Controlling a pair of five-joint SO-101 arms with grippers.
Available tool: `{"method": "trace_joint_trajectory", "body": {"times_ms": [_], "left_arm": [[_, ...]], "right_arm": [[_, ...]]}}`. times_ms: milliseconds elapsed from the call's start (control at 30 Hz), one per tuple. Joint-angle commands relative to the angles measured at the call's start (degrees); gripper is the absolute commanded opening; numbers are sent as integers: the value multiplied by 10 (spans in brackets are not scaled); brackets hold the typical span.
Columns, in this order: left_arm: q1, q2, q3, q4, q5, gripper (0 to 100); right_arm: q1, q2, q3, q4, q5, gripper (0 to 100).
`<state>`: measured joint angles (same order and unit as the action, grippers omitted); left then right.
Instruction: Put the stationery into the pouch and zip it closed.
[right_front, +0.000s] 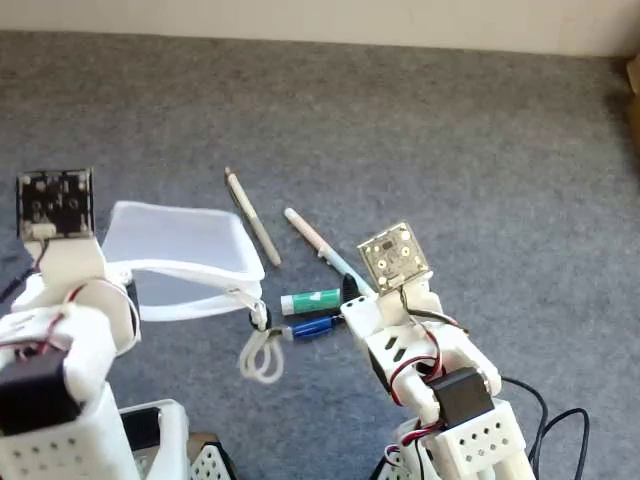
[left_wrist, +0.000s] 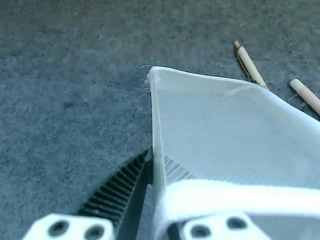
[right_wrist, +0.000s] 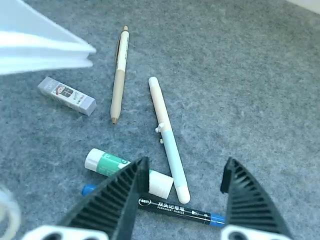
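The white mesh pouch (right_front: 180, 255) lies at the left, one end lifted, and my left gripper (left_wrist: 154, 162) is shut on that end's edge (left_wrist: 210, 130). Its white cord loop (right_front: 262, 355) trails toward the front. My right gripper (right_wrist: 182, 175) hangs open just above a green-and-white glue stick (right_wrist: 125, 170), a blue marker (right_wrist: 175, 206) and the lower end of a pale white-and-blue pen (right_wrist: 167, 137). A beige pen (right_wrist: 119, 75) lies farther off and a small grey eraser (right_wrist: 66, 96) sits near the pouch's corner. From above, the glue stick (right_front: 312, 299) and marker (right_front: 310, 326) lie beside the right gripper (right_front: 350, 295).
Grey carpet (right_front: 480, 150) covers the whole table, with open room to the right and at the back. The beige pen (right_front: 252, 217) and pale pen (right_front: 318, 243) lie slanted just right of the pouch. Cables (right_front: 545, 420) trail behind the right arm's base.
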<state>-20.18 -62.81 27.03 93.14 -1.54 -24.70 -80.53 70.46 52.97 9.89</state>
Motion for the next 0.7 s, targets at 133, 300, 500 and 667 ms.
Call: {"method": "trace_joint_trajectory", "body": {"times_ms": [133, 300, 500, 667], "left_arm": [[-102, 65, -59, 5, 8, 5], [-110, 67, -26, 4, 7, 5], [-111, 67, 41, -25, 7, 5], [-111, 67, 82, -61, 8, 5]], "right_arm": [[7, 70, -9, -13, -6, 224], [7, 185, -41, -14, -6, 224], [7, 275, -119, -12, -6, 224], [7, 330, -203, 38, -3, 224]]}}
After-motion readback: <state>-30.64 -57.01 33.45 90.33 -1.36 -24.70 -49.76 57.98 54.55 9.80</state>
